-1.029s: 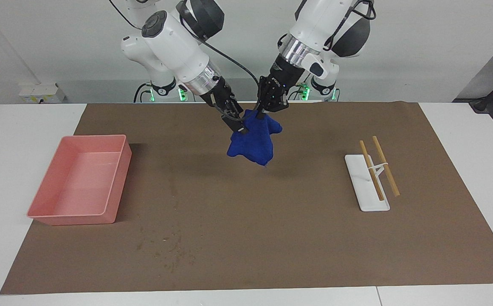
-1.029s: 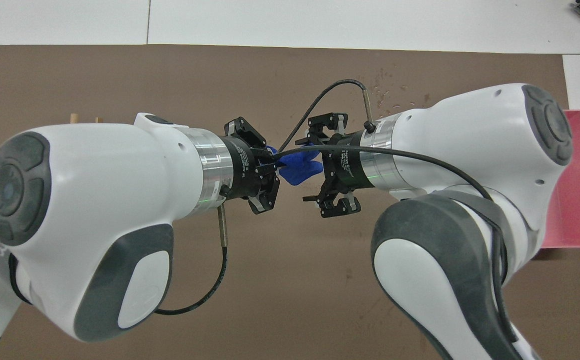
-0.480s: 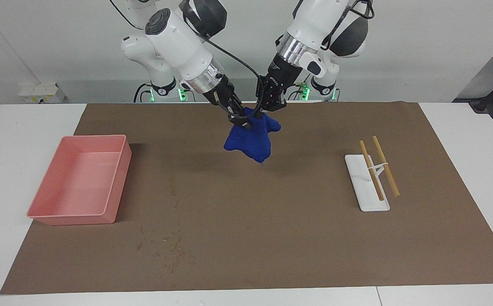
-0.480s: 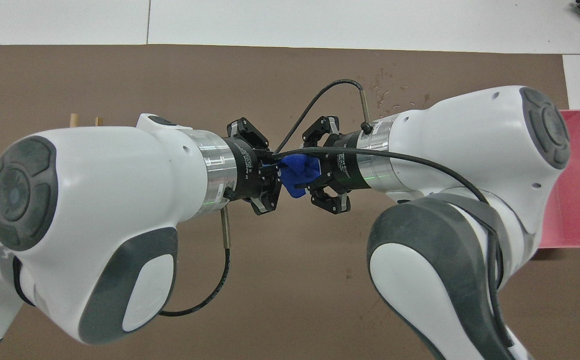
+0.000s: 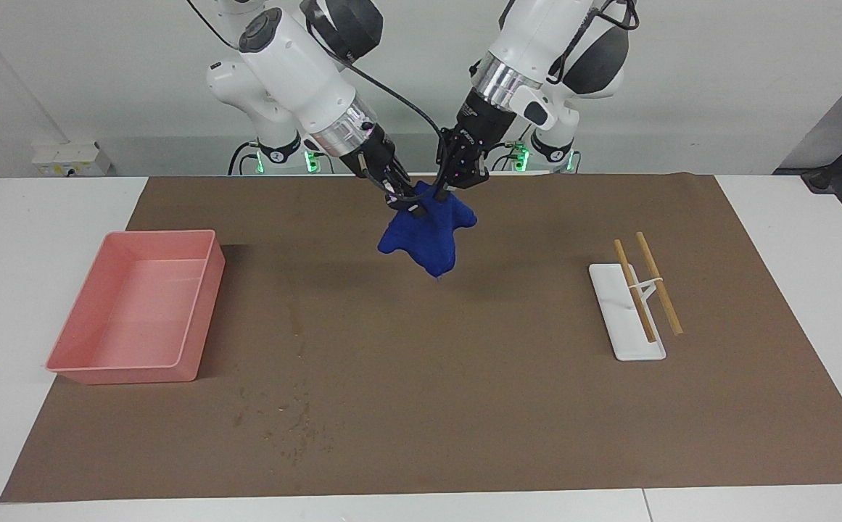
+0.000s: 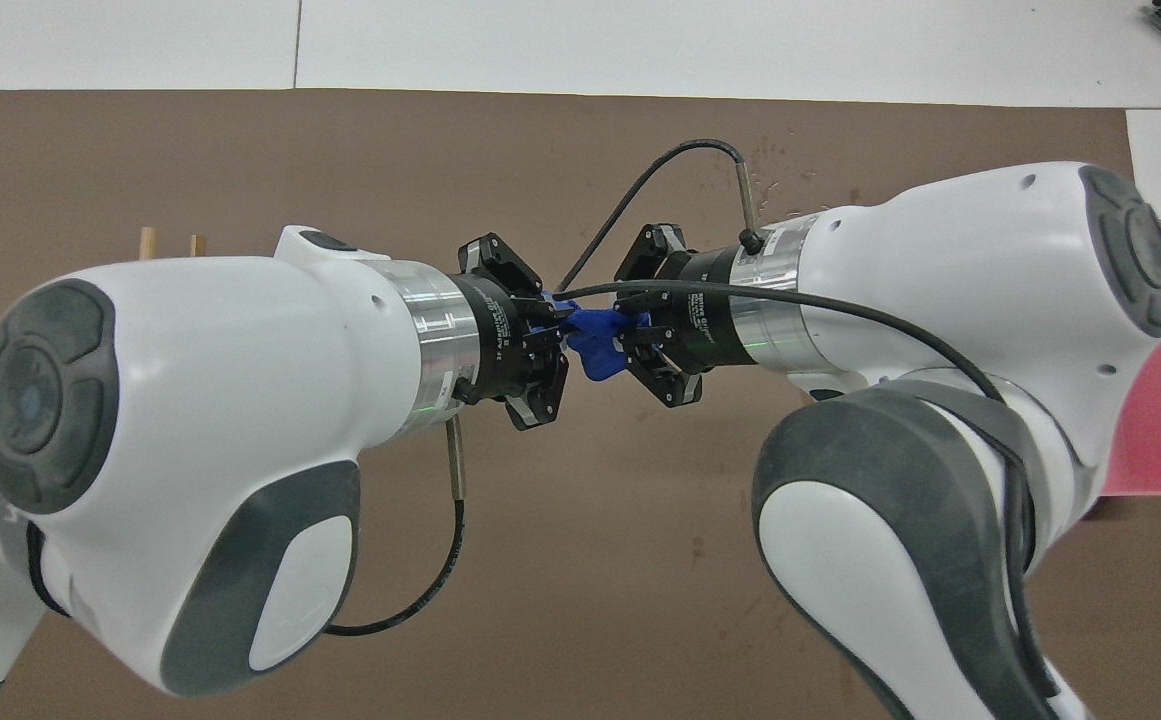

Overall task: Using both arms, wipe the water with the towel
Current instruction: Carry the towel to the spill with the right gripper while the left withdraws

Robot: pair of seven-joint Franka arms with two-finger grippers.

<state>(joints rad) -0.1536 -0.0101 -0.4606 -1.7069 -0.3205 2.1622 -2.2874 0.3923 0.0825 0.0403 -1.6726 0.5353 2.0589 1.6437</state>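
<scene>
Both of my grippers hang over the middle of the brown mat (image 5: 464, 406), and between them they carry the blue towel (image 5: 424, 235). My left gripper (image 5: 444, 193) comes down from the arm whose base stands at the rack's end of the table, and its jaws are clamped on the towel's upper edge. My right gripper (image 5: 407, 206) comes in from the arm at the tray's end, and its jaws are pinched tight on the same upper edge, just beside the left one. The towel droops from the two grips in a crumpled bunch, its lowest corner pointing down at the mat; I cannot tell whether that tip touches the mat.

From above, my two wrists point at each other, left gripper (image 6: 555, 335) and right gripper (image 6: 630, 335) nearly meeting, with only a small fold of the towel (image 6: 595, 345) showing between them.

Toward my right arm's end of the table sits the pink tray (image 5: 196, 304), on the mat's edge. Toward my left arm's end stands the white rack (image 5: 613, 304) with its two wooden rods (image 5: 656, 283). A patch of darker wet spots (image 5: 283, 424) marks the mat farther from me than the tray, well apart from the towel.
</scene>
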